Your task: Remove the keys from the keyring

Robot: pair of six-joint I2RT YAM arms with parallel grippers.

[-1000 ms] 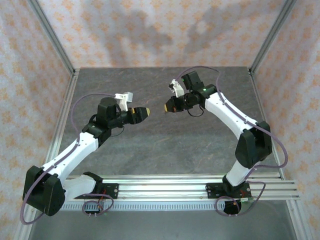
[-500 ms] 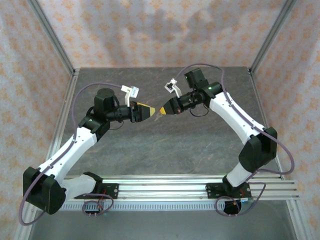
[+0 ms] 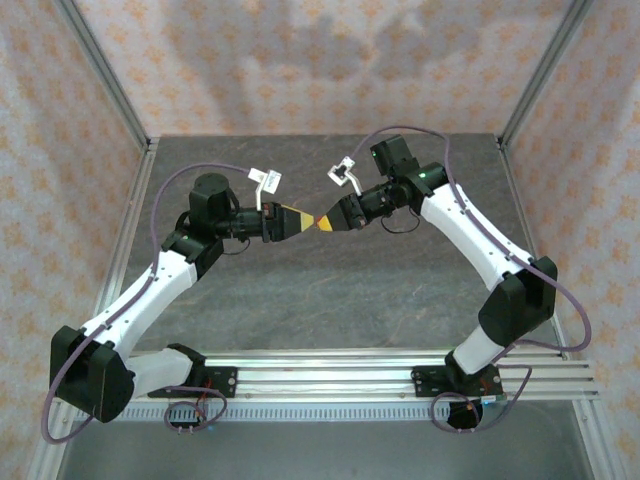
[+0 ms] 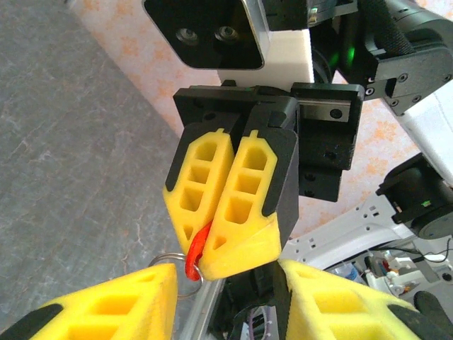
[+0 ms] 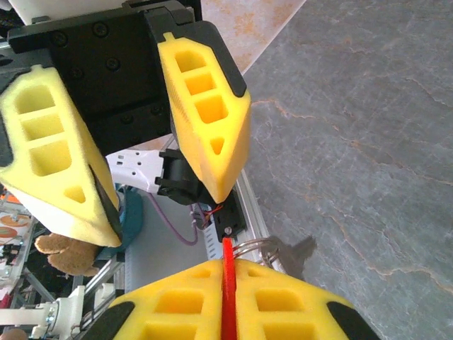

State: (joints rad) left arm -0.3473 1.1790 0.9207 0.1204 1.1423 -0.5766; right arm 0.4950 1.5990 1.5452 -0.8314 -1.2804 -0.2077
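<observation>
My right gripper (image 3: pixel 326 221) is shut on the keyring, a red oblong tag (image 5: pixel 227 283) pinched edge-on between its yellow pads. A thin wire loop (image 5: pixel 253 248) hangs off the tag's tip. In the left wrist view the tag (image 4: pixel 195 249) pokes out of the right gripper (image 4: pixel 201 258), with the wire loop (image 4: pixel 178 267) beside my left finger (image 4: pixel 113 304). My left gripper (image 3: pixel 301 221) is open, tip to tip with the right one, both well above the table. Its fingers (image 5: pixel 207 120) straddle the tag's end without touching it.
The grey stone-pattern table (image 3: pixel 330 290) lies below both arms. Aluminium posts (image 3: pixel 105 75) and patterned walls close in the left, right and back. The mounting rail (image 3: pixel 340 375) with cables runs along the near edge.
Both arms have swung inward until the two grippers' tips meet above the table's middle. My left jaws have narrowed but stay open. The right stays shut on the red tag.
</observation>
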